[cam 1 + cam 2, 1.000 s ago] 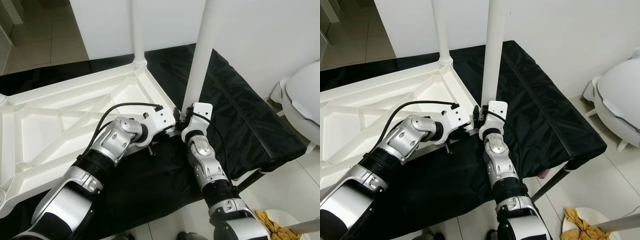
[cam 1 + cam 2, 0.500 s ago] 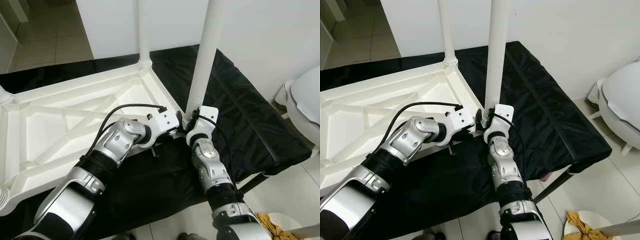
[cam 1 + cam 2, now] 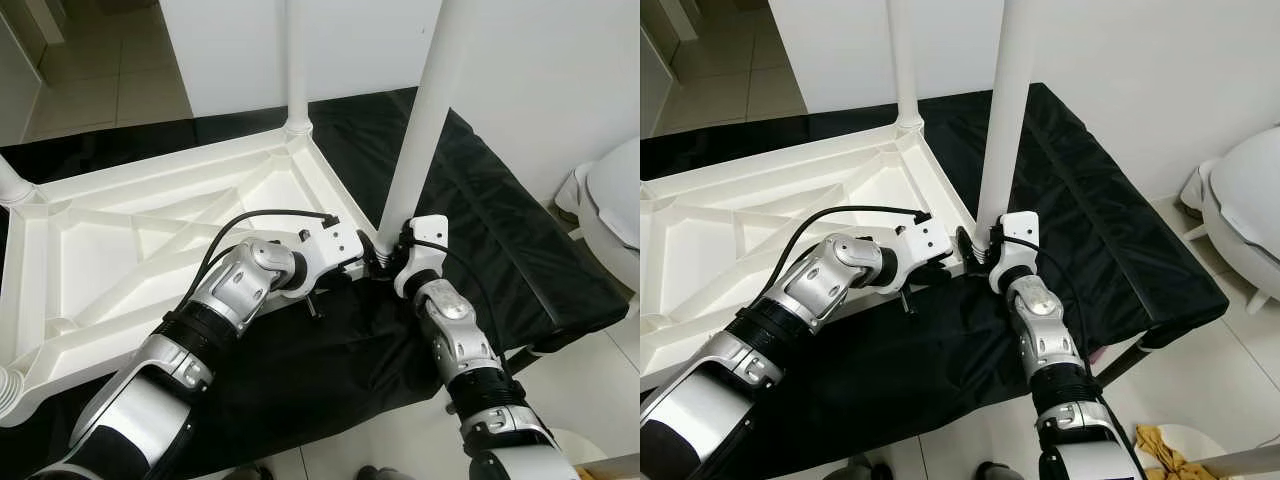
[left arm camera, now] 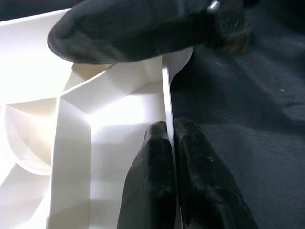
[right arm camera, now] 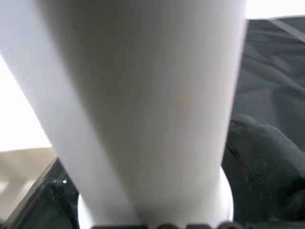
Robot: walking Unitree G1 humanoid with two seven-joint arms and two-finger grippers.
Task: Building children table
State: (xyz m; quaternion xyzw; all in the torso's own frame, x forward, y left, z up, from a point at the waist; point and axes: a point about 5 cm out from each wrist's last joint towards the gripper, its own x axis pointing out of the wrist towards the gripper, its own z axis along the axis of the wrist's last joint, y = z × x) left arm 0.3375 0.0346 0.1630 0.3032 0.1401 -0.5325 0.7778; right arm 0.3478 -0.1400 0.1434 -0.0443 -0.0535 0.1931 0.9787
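Smooth, faintly glossy white plastic is seen in the tabletop point(image 3: 120, 230) and leg point(image 3: 425, 120); the black cloth point(image 3: 520, 250) seems slightly shiny.

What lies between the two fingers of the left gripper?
The thin rim wall of the white tabletop stands between the left gripper's fingers, in the left wrist view.

Head eyes look down; wrist views (perhaps blurred) press close.

A white wall point(image 3: 560, 80) rises behind a desk draped in black cloth point(image 3: 520, 250). Pale floor tiles point(image 3: 110, 85) stretch away at the far left. A white rounded object point(image 3: 1240, 210) stands on the tiled floor at the right, near a yellow rag point(image 3: 1165, 445).
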